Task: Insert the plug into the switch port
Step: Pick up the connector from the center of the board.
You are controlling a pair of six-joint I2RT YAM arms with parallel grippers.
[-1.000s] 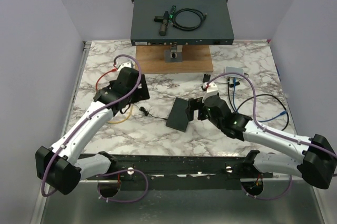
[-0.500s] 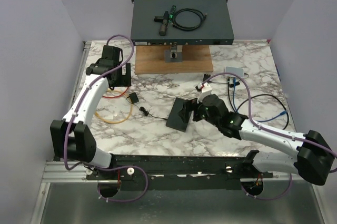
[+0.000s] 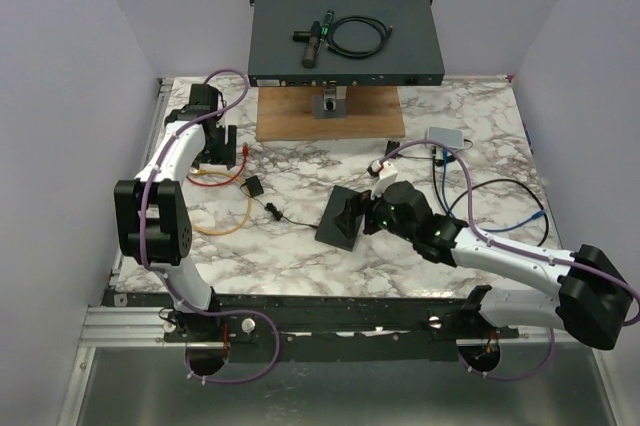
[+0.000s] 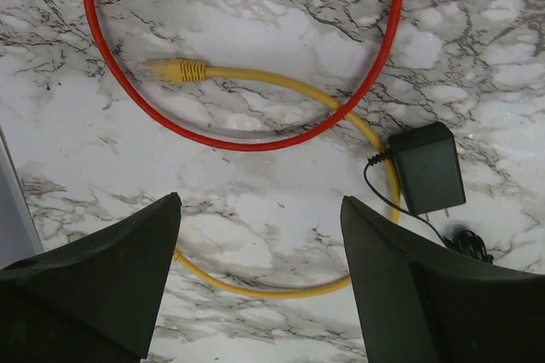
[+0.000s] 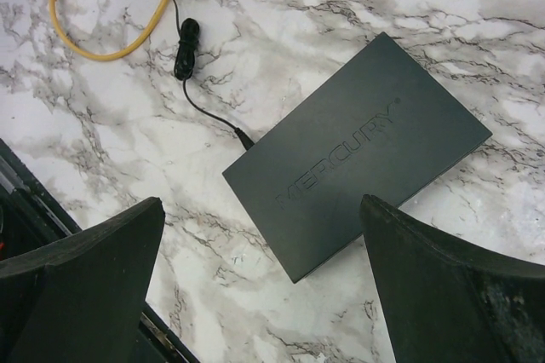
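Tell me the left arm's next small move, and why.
Likely ease the left gripper forward and down onto the yellow plug: it lies free ahead of the open jaws, with nothing held yet. The right gripper hangs open above the switch, so picking up the plug should come first.

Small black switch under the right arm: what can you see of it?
The switch is a flat, matte black rectangular box with tone-on-tone MERCURY lettering on top. It lies flat on the marble table. A thin black cord meets one side, apparently plugged in. The right gripper hangs open above it, not touching.
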